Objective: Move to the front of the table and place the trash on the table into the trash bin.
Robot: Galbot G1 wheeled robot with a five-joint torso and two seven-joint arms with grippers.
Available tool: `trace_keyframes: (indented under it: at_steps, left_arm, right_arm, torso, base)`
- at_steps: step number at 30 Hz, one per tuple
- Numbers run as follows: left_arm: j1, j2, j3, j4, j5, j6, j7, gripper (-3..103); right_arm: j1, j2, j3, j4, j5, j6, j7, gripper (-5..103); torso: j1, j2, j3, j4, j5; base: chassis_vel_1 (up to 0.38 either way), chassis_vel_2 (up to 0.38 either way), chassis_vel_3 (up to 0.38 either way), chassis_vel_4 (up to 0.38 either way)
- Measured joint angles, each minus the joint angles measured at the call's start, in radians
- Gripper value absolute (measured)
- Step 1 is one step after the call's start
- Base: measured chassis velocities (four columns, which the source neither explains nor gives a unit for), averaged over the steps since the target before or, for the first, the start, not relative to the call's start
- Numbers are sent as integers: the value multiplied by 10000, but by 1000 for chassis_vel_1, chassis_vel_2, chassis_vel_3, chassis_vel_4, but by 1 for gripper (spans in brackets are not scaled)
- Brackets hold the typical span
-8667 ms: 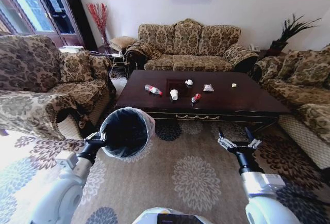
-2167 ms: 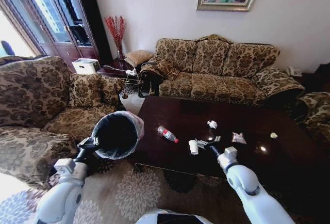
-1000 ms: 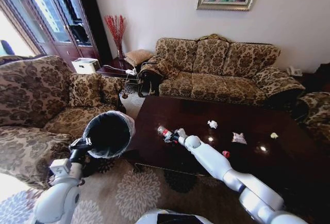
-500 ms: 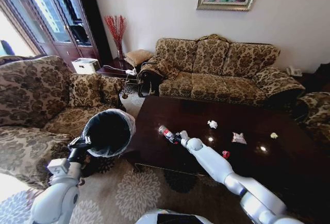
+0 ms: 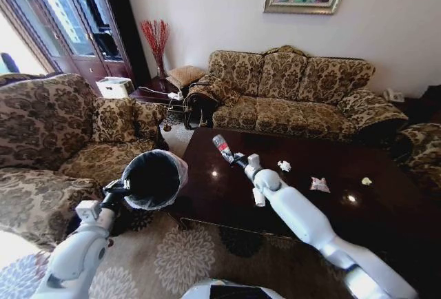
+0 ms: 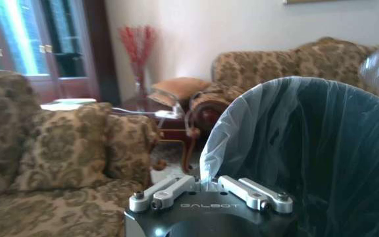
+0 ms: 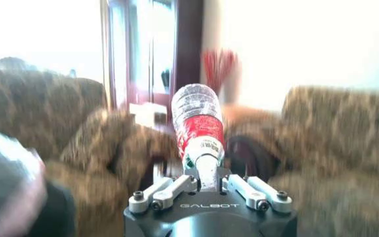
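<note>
Since half a second ago, the bottle point(image 5: 222, 147) has been lifted off the table point(image 5: 227, 189) and is now held tilted above it at centre frame, clamped at its neck by the right gripper point(image 5: 238, 160). At lower left, the trash bin point(image 5: 153, 180) is held up beside the table's corner, its lined rim pinched by the left gripper point(image 5: 114, 190). On the tabletop, a paper cup point(image 5: 258, 197), paper wads point(image 5: 283, 166) and a wrapper point(image 5: 319, 184) are seen.
</note>
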Motion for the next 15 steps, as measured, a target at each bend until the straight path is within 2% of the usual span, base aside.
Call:
trace_keyframes:
  at_steps: [1,3,4,6,8,11,12,14,15]
  left_arm:
    - [-256,391,114,197,-177,81,114,0]
    - [-1025,1236,614,661,-551,372,322,0]
    - [-1025,1236,614,661,-551,372,322,0]
    - [-1654,1668,1104,957,-801,595,338,0]
    - [-2329,2071,1700,1246,-1117,938,317,0]
    - [-2385,2256,1768,1254,-1450,1169,297,0]
    - [-2229,2352,1652,1163,-1624,1245,253,0]
    - [-2150,2420,1606,1089,-1730,1270,237,0]
    - [-2138,2569,1644,1028,-1938,1306,180,0]
  right_arm:
    - [-32,-286,180,589,168,32,22,10]
    - [-36,-771,453,1955,786,40,167,10]
    - [-36,-771,453,1955,786,40,167,10]
    - [4,-944,499,2682,1347,22,336,10]
    - [71,-1013,341,3435,2229,70,488,10]
    - [237,-802,-204,3683,2669,156,477,10]
    - [496,-505,-823,3661,2787,325,352,10]
    - [621,-313,-1152,3592,2771,441,278,10]
    - [732,-67,-1648,3441,2498,676,179,10]
  torso:
    - [0,0,0,-5,0]
    - [0,0,-1,5,0]
    - [0,0,-1,5,0]
    - [0,0,0,5,-4]
    - [1,0,0,-2,-7]
    - [1,0,0,-1,1]
    - [1,-1,0,3,1]
    - [1,0,0,11,2]
    - [-1,0,0,17,-1]
  base:
    - [0,0,0,0]
    - [0,0,0,0]
    - [0,0,0,0]
    - [0,0,0,0]
    - [0,0,0,0]
    - [0,0,0,0]
    - [0,0,0,0]
    - [0,0,0,0]
    - [0,0,0,0]
